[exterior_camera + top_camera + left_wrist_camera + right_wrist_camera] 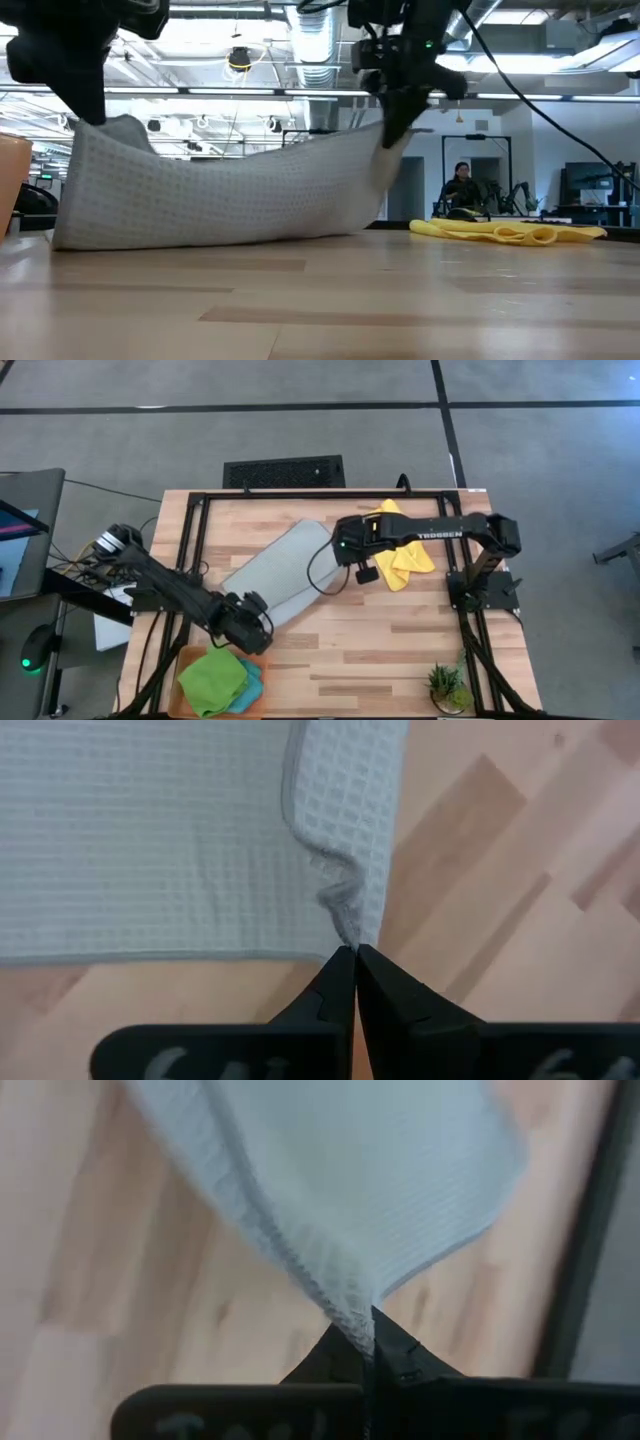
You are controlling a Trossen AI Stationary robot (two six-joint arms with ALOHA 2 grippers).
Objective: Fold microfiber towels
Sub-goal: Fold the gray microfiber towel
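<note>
Both pincers pinch the grey towel: left pincer clamped on its 7 o'clock corner, right pincer on its 2 o'clock corner, cloth sagging between them onto the surface. Yellow towel lies at 2 o'clock. Green towel sits over the teal towel on the orange tray at 7 o'clock.

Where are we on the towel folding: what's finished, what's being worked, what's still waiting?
Looks done: the bright green cloth sits on the teal blue cloth in the flat orange tray. In hand: the light grey waffle-weave towel hangs between both arms, the left pincer and the right pincer each shut on a corner, its lower edge on the wooden table. Left: the crumpled yellow cloth, unfolded.
</note>
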